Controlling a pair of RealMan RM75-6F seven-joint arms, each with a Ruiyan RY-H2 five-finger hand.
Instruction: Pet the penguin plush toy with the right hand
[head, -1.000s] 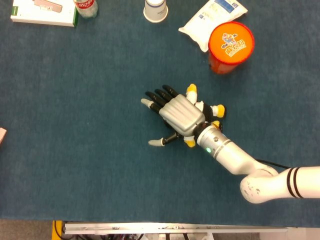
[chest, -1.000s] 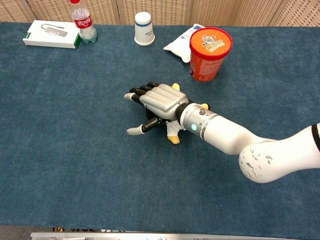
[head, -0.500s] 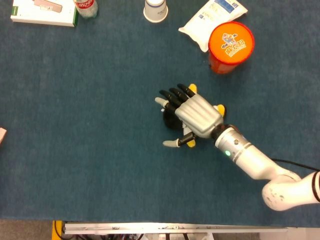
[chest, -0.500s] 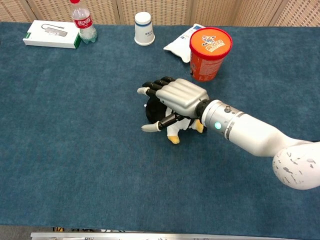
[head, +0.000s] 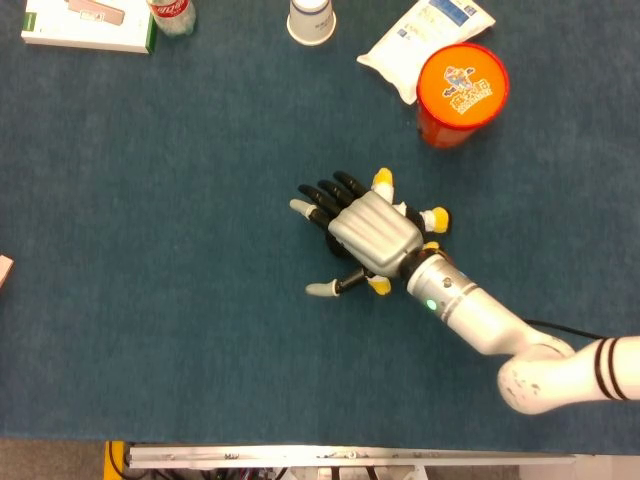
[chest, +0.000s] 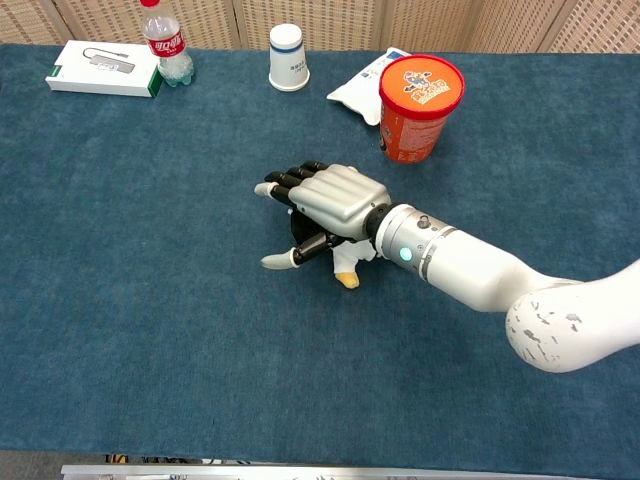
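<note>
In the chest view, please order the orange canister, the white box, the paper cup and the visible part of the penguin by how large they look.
1. Orange canister.
2. White box.
3. Paper cup.
4. Penguin, mostly hidden under the right robot hand.
The box and cup lie farther from the camera, so true sizes are uncertain.

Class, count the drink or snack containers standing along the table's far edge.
3: the red-capped bottle far left, the white paper cup in the middle, and the orange canister right. More may lie out of frame.

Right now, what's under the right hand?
The right hand lies over the penguin plush toy. Only yellow, white and black bits poke out around the palm; its body and face are covered, and the fingers stretch past it.
</note>
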